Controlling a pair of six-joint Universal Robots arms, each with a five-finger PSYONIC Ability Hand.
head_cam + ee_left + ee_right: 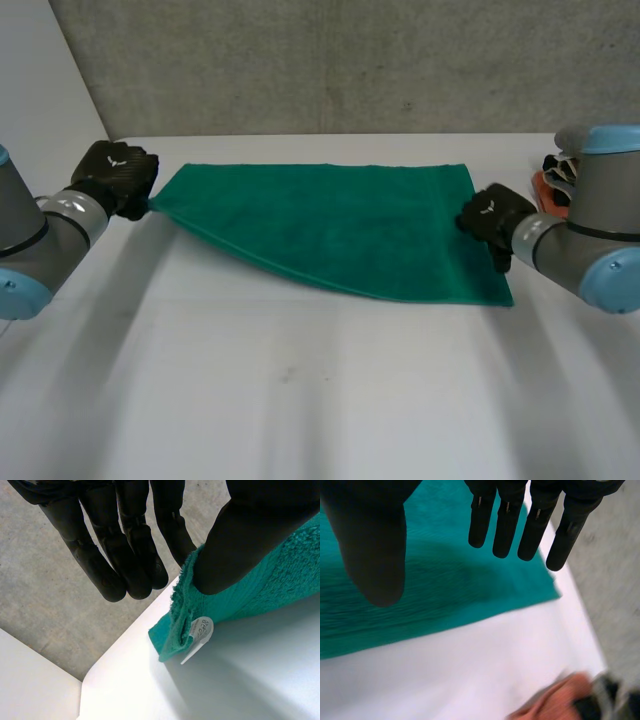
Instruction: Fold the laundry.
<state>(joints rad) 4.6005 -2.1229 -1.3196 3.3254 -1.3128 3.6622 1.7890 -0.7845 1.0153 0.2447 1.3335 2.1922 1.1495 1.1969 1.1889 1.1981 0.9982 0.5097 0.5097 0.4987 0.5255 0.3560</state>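
A green towel [340,225] lies spread on the white table [300,400], its near edge slanting from the near left corner to the near right corner. My left hand [120,178] is at the towel's left corner. In the left wrist view the thumb [235,535] pinches that corner [200,600] against a finger, and a white tag [201,630] hangs from it. My right hand [490,215] hovers at the towel's right edge. In the right wrist view its fingers [507,520] are straight and apart from the thumb, above the towel [445,585], holding nothing.
A heap of orange and dark things [555,175] lies at the table's far right, beside my right arm, and appears under that hand as an orange shape [560,700]. A grey wall [330,60] stands behind the table's far edge.
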